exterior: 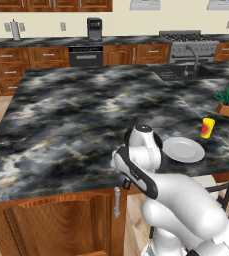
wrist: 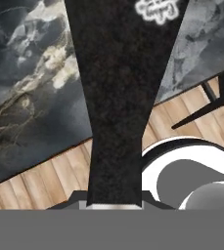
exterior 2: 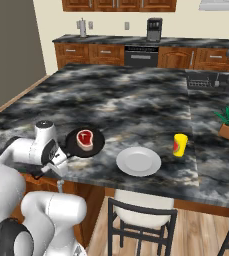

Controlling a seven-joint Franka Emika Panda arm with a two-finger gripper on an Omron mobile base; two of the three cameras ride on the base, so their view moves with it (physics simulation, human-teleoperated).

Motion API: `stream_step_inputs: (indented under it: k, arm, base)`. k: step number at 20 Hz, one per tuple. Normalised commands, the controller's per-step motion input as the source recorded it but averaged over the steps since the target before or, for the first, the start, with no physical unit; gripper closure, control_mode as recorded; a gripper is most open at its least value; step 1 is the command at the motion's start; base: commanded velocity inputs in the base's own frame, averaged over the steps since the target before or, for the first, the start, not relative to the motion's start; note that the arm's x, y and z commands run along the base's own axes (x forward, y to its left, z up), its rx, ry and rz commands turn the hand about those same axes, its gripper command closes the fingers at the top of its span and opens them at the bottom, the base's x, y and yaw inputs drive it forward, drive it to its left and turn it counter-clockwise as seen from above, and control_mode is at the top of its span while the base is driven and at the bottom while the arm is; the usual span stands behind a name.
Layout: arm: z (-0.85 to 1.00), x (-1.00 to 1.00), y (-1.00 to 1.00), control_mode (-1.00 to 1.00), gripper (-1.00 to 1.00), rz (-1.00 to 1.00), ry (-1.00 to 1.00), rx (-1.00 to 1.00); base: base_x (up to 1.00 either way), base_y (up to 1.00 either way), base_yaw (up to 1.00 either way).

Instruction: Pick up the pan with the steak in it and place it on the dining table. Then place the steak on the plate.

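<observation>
Left base view: arm folded low at the near edge of the dining table, wrist and elbow blocking whatever it's carrying. Plate sits just right of the wrist, bare, near the front edge. Yellow cup with a red mark stands a bit beyond the plate, and a potted plant further back on the right. Sink faucet behind that, stove and coffee machine along the wall counter.

Right base view: much clearer from this side. Pan is over the front left part of the table top, handle running back toward the gripper at the table edge. Can't tell if the pan's bottom touches the stone or hangs just above it. Steak lies inside the pan, roughly centred. Plate is just right of the pan, apart from it, nothing on it. Chair tucked in below the plate.

Hand view: pan handle runs straight up the middle from between the fingertips, so the fingers look clamped onto it. Marbled top on both sides, wooden floor below the table edge.
</observation>
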Motion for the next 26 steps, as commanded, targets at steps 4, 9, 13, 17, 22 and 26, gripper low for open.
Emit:
stream_step_inputs:
  k: [4,9,13,17,22,26]
  arm:
    - [-0.38,0.42,0.0,-1.0,1.0,-0.02,0.02,0.0]
    - [-0.39,0.48,-0.03,-1.0,1.0,-0.04,0.06,-0.02]
    - [-0.37,0.57,-0.03,-1.0,1.0,-0.06,0.11,-0.04]
    - [-0.3,0.64,0.0,-1.0,1.0,-0.06,0.15,-0.04]
    - [-0.19,0.27,0.0,-1.0,1.0,-0.01,0.13,-0.05]
    - [-0.02,0.03,0.0,-1.0,1.0,0.0,0.0,0.0]
  base:
    - [0.0,0.0,0.0]
    - [0.0,0.0,0.0]
    - [0.0,0.0,0.0]
    - [0.0,0.0,0.0]
    - [0.0,0.0,0.0]
    - [0.0,0.0,0.0]
